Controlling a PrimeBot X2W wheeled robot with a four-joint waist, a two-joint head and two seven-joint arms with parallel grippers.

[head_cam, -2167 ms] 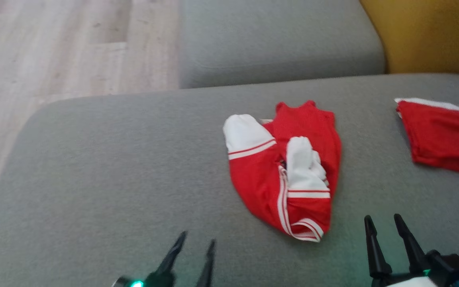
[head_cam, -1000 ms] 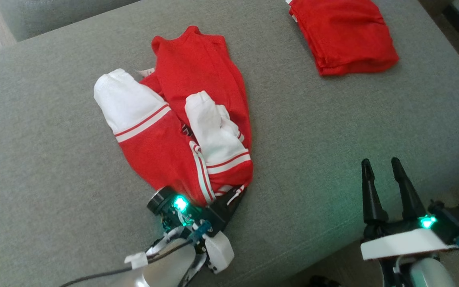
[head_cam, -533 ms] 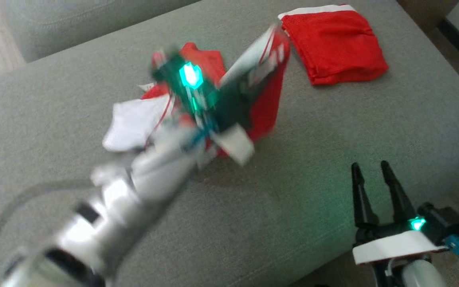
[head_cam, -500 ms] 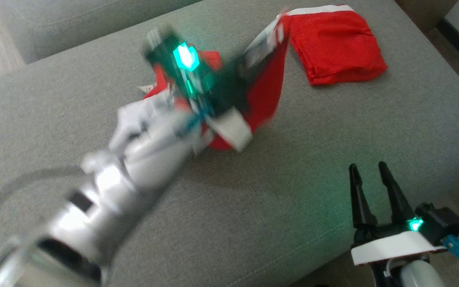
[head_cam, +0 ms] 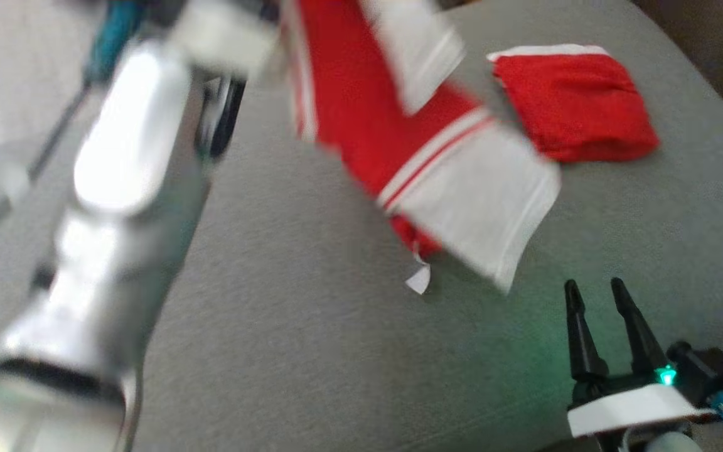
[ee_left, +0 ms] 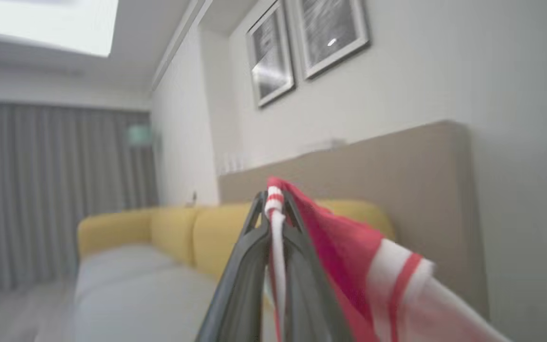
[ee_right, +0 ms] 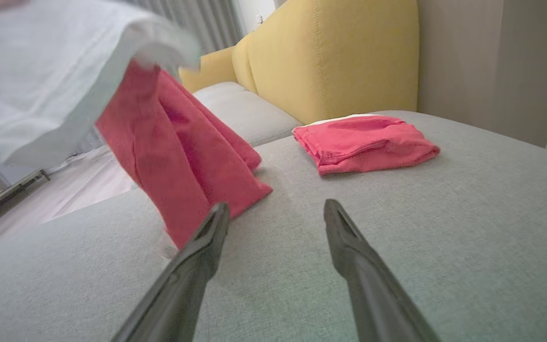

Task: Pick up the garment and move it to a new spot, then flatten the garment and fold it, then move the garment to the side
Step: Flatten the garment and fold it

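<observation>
The garment [head_cam: 393, 125], red with white sleeves and white stripes, hangs in the air over the grey cushion, its lower end brushing the seat. In the left wrist view my left gripper [ee_left: 273, 202] is shut on a striped edge of the garment [ee_left: 349, 256], raised high and pointing at the wall. The pale left forearm [head_cam: 117, 188] crosses the head view, blurred. My right gripper [head_cam: 594, 292] stands open low at the right, empty, and in its own view the right gripper [ee_right: 276, 209] faces the hanging garment [ee_right: 174, 156].
A folded red cloth [head_cam: 572, 103] lies on the grey sofa cushion [head_cam: 286, 339] at the far right, also the folded cloth [ee_right: 363, 142]. A yellow sofa back [ee_right: 330, 61] rises behind. The cushion's front edge runs close to the right gripper. Wood floor [ee_right: 83, 185] lies at the left.
My left arm has lifted the garment off the cushion and swung it up, so it now hangs unfurled. The right gripper stays open and has shifted a little. The head camera has shifted.
</observation>
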